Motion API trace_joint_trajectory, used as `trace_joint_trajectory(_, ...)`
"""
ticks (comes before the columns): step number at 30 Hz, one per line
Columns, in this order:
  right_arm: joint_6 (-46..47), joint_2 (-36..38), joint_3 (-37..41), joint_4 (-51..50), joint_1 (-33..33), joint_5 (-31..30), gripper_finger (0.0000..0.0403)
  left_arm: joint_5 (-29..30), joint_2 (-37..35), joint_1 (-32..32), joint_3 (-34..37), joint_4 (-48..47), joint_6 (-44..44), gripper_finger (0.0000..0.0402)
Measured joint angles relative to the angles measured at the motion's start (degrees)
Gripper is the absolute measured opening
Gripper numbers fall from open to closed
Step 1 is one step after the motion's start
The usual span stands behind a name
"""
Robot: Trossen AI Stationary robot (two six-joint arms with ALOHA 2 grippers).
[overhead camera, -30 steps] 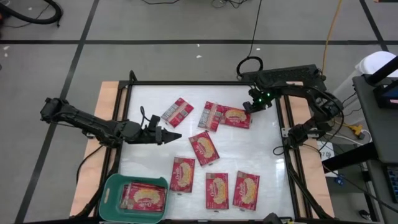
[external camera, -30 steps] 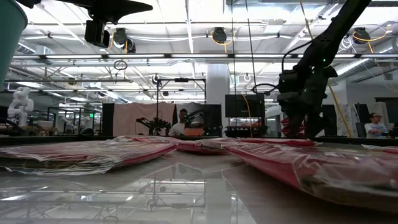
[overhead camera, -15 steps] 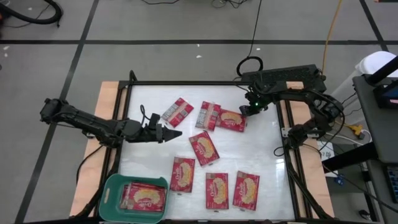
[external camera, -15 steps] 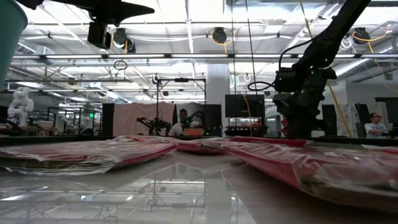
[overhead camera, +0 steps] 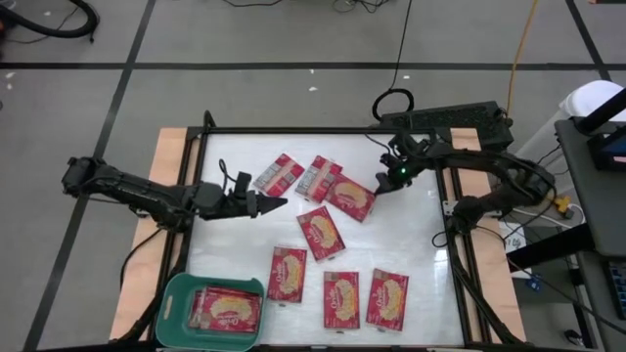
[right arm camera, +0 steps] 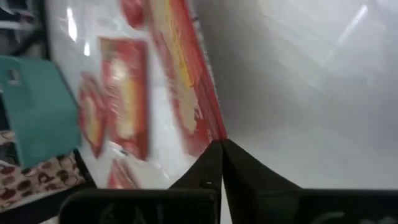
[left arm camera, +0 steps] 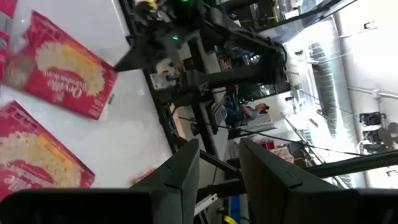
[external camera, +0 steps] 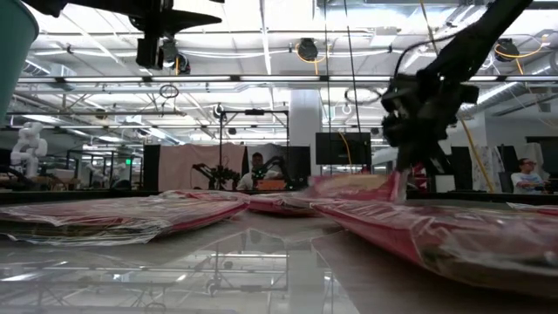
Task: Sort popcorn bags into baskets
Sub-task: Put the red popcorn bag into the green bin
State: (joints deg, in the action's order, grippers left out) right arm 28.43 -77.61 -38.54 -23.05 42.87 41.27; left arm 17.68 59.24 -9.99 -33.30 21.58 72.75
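Pinching one popcorn bag [overhead camera: 352, 197] by its edge, far across from the basket [overhead camera: 212, 310], my right gripper [overhead camera: 383, 185] could drop it; my left gripper [overhead camera: 277, 203] hovers open, idle.

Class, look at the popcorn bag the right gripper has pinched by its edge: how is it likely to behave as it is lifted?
The popcorn bag is flat and thin, so probably light. Held only at one corner by the right gripper, it may sag or swing. Its glossy wrapper could slip.
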Motion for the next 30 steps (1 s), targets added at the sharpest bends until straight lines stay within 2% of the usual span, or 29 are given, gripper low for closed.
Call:
trace_joint_trajectory(9,4.8,10.9,-0.1,1.9,-7.6,-4.9,0.0000,-7.6,0.0,5.2,-0.8,-1.0,-8.9,0.0118)
trace_joint_trajectory(17,11.8,12.0,-0.1,0.9,-11.8,-17.3,0.0006,-14.5,0.0,11.7,-5.0,-8.4,-16.9,0.0118)
trace_joint_trajectory(21,14.8,7.9,-0.1,1.7,-12.1,-18.9,0.0046,-19.0,0.0,14.3,-5.5,-8.7,-16.7,0.0118)
trace_joint_trajectory(26,18.1,-0.3,0.0,2.5,-11.7,-19.0,0.0128,-21.7,0.0,15.2,-5.6,-8.6,-15.6,0.0118)
trace_joint_trajectory(30,18.9,-3.9,0.0,6.0,-11.0,-19.4,0.0188,-23.6,0.0,15.1,-5.6,-8.8,-13.5,0.0118)
